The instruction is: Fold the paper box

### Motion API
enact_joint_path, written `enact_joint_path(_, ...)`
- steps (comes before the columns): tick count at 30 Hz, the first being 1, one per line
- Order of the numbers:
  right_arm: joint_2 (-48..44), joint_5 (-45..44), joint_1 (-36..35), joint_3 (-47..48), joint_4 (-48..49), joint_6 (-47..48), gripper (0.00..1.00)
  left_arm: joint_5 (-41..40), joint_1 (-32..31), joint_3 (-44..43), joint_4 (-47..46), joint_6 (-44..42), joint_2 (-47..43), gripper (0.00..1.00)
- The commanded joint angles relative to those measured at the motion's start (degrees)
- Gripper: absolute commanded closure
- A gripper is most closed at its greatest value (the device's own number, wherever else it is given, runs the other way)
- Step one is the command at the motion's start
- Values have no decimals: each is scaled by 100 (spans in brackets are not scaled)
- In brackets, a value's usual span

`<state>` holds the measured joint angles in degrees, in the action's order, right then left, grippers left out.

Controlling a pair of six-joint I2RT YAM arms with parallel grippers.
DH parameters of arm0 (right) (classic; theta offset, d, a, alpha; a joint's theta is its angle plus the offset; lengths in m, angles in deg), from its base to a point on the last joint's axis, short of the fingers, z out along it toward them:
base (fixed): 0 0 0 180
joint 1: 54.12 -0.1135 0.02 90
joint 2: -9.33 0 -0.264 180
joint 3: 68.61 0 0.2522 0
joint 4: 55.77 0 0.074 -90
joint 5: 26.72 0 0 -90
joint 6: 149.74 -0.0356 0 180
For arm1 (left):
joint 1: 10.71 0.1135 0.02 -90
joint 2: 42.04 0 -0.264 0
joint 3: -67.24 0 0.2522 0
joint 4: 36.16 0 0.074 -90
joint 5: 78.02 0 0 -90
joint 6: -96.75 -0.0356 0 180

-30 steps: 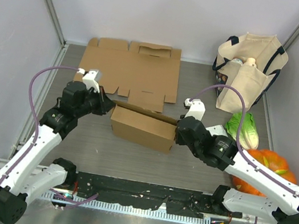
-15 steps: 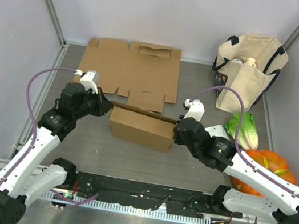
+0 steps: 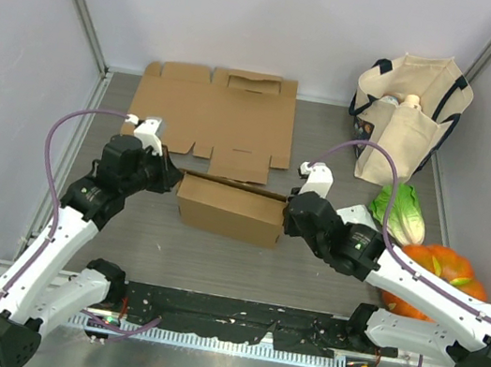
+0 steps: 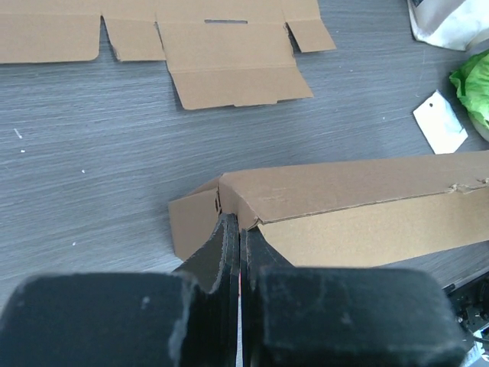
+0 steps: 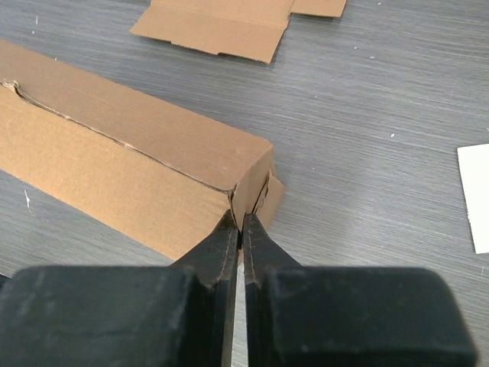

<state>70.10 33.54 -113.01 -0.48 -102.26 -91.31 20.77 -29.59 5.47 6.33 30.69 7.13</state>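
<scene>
Left claw (image 4: 239,226), right claw (image 5: 241,223) closed (tips touching paper box (image 3: 226,212) ends).

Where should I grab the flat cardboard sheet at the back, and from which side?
Probably the centre flap on its near edge, coming in low from the arms' side. The flat cardboard sheet lies flush on the table, and that flap juts out between notches, giving a free edge to pinch.

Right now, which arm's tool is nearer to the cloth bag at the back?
Right. The right tool grips the right end of the box, with the bag beyond it to its right. The left tool grips the left end, farther away.
</scene>
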Motion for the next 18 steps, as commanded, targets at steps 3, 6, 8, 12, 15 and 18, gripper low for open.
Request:
enact_joint_path(3,181,837,-70,-147,-444,89,81,-431,-310,195,968,84,242,100)
enact_joint_path(6,93,1145,-17,247,-506,151,62,-458,-319,195,977,102,260,100)
enact_joint_path(8,14,1198,27,494,-672,82,46,-458,-310,187,968,110,225,100)
enact_joint_path(12,66,1051,185,1205,-1286,-347,14,-440,-310,195,950,128,190,100)
enact_joint_path(15,154,707,535,1524,-1796,-1670,1,-396,-310,230,933,207,155,100)
enact_joint_path(18,-91,1729,1291,1235,-1159,-2796,1,-352,-310,283,845,312,102,100)
